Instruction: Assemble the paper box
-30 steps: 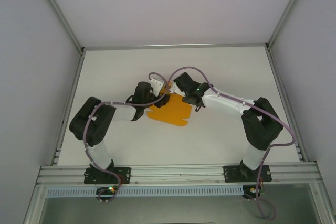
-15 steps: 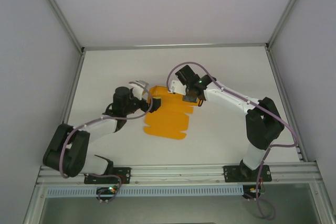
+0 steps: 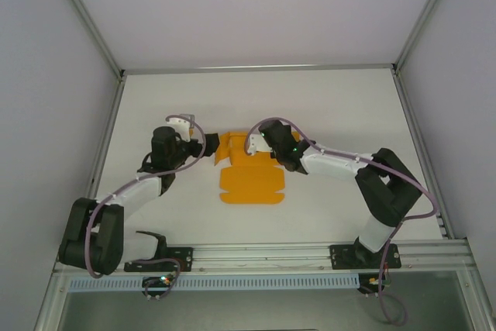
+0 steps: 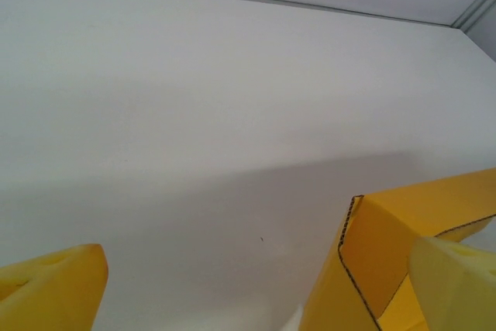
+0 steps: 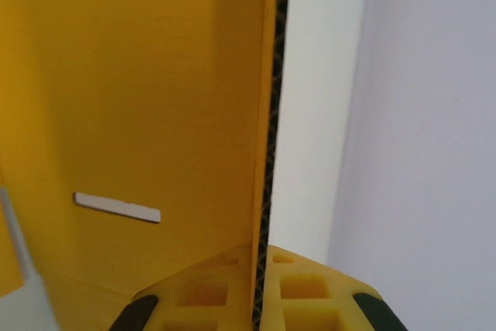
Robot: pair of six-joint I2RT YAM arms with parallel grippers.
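The paper box (image 3: 249,184) is a bright orange-yellow die-cut sheet in the middle of the table, its near part flat and its far part folded up. My right gripper (image 3: 262,153) is shut on that raised part. In the right wrist view the card (image 5: 139,98) runs edge-on between the two yellow pads (image 5: 302,284) of the gripper (image 5: 260,273). My left gripper (image 3: 208,145) stands open at the sheet's left end. In the left wrist view a raised flap (image 4: 380,261) rises just inside the right finger (image 4: 457,277), with the gripper (image 4: 256,269) wide apart and holding nothing.
The white table (image 3: 333,114) is walled by grey panels at the left, right and back. An aluminium rail (image 3: 263,257) carrying both arm bases runs along the near edge. The left arm's elbow (image 3: 89,230) sits low at the near left.
My left gripper has opened and drawn back left off the sheet, its elbow swinging to the near left. The right gripper has barely moved; the sheet now lies squarer.
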